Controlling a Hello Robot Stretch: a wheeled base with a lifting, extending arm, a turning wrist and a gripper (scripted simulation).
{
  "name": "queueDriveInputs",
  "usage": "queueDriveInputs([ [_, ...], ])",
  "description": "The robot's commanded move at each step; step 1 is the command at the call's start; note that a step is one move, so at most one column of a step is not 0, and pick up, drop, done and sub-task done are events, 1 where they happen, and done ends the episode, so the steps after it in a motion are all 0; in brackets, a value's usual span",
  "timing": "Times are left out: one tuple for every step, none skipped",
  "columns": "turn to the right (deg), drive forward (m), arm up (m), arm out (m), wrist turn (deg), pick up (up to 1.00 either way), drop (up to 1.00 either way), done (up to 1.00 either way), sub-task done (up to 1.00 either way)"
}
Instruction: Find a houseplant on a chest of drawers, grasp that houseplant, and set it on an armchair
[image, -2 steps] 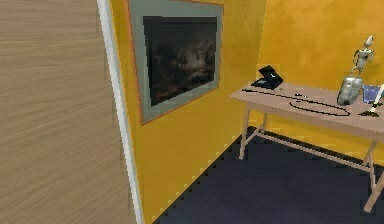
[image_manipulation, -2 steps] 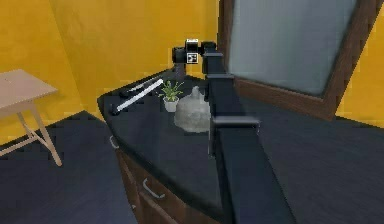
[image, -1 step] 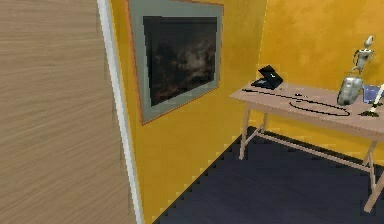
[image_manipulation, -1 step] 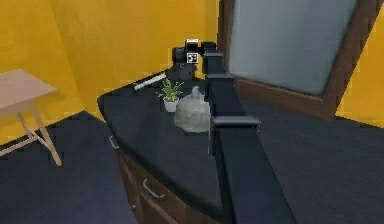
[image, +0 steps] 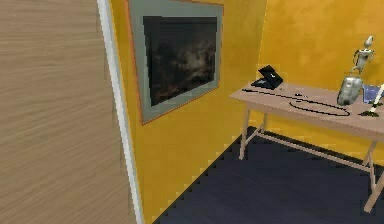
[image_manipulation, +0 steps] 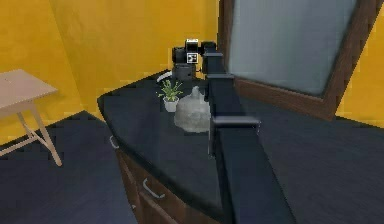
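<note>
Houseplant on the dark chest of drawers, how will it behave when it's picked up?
The houseplant looks small, so probably light. Its pot seems squat, so tipping is unlikely, though the thin leaves would likely bend. The pale jar close beside it may get knocked.

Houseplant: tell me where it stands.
In the arm side view, left of centre, the houseplant stands on the dark chest of drawers, just left of a pale round jar.

Shows small houseplant (image_manipulation: 171, 94) on dark chest of drawers (image_manipulation: 135, 125), just beside pale jar (image_manipulation: 192, 112). Places gripper (image_manipulation: 172, 68) near plant, hold undeterminable. Includes light table (image_manipulation: 20, 95) at left.
</note>
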Motion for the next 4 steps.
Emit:
queueDriveInputs([
  [0.0, 0.0, -0.12, 0.0, 0.0, 0.0, 0.0, 0.0, 0.0],
  [0.0, 0.0, 0.0, 0.0, 0.0, 1.0, 0.0, 0.0, 0.0],
  [0.0, 0.0, 0.1, 0.0, 0.0, 0.0, 0.0, 0.0, 0.0],
  [0.0, 0.0, 0.02, 0.0, 0.0, 0.0, 0.0, 0.0, 0.0],
])
